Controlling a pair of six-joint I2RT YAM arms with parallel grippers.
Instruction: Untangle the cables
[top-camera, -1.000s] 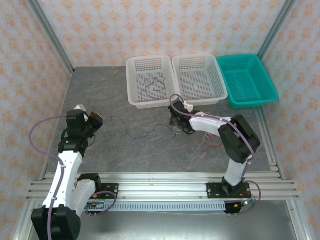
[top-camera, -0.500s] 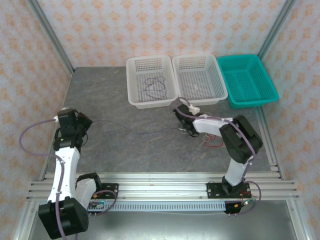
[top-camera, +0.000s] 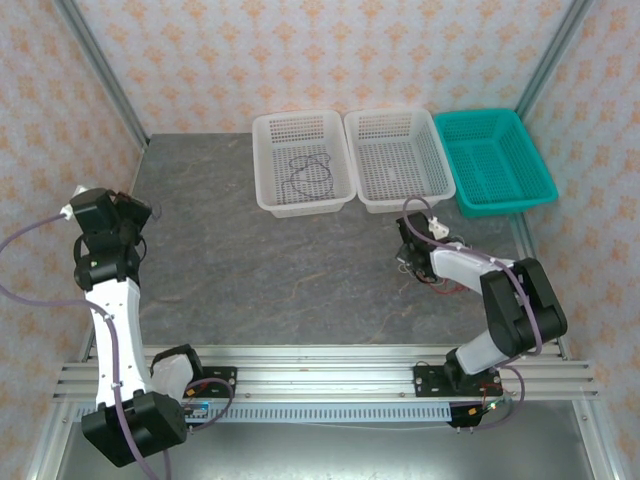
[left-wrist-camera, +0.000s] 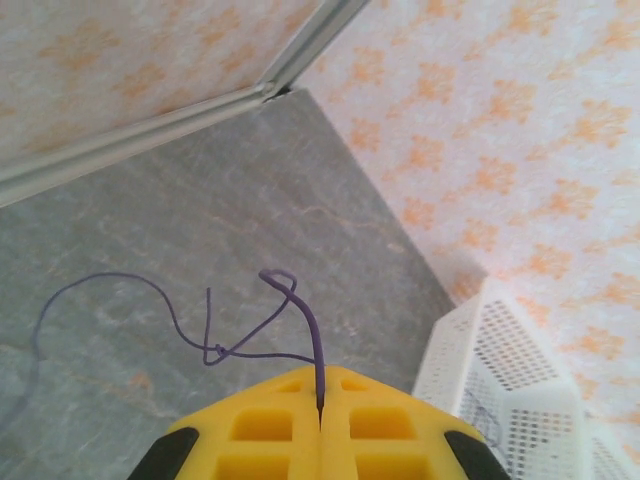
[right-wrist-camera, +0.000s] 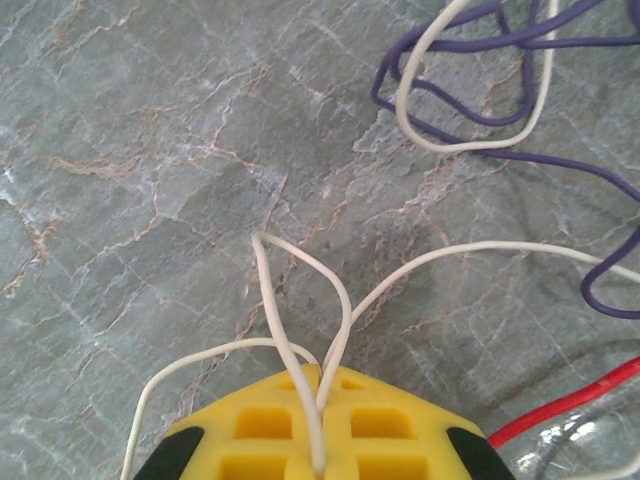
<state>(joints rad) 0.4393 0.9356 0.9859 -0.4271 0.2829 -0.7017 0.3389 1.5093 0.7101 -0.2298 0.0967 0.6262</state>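
Wrist views: at bottom centre, the left gripper (left-wrist-camera: 320, 408) was clenched on 1 purple cable (left-wrist-camera: 306, 322), and the right gripper (right-wrist-camera: 320, 430) grasped 1 white cable (right-wrist-camera: 272, 300). Purple loops (right-wrist-camera: 381, 88) lay upper right, the red cable (right-wrist-camera: 565, 400) lower right.

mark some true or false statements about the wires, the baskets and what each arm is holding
1. The left jaws are shut on the thin purple wire. True.
2. The right jaws are gripping the thin red wire. False: they are shut on the thin white wire; the red one lies loose beside them.
3. The left white plastic mesh basket holds a thin dark cable. True.
4. The teal plastic mesh basket stands between the two white ones. False: it is at the right end of the row, beside the right white plastic mesh basket.
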